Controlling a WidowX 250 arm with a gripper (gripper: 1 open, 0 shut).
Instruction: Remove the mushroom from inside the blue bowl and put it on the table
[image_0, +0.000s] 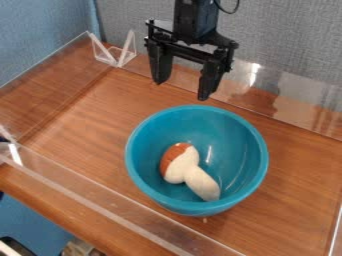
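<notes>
The mushroom (189, 169) lies on its side inside the blue bowl (197, 160), its orange-brown cap toward the left and its cream stem pointing to the lower right. The bowl stands on the brown wood-grain table (80, 115), right of centre. My black gripper (185, 84) hangs above and behind the bowl's far rim, pointing down. Its fingers stand wide apart with nothing between them, and it touches neither the bowl nor the mushroom.
Low clear acrylic walls (80, 190) edge the table at the front, left and back. A small clear triangular stand (114, 50) sits at the back left corner. Bare wood lies to the left of the bowl.
</notes>
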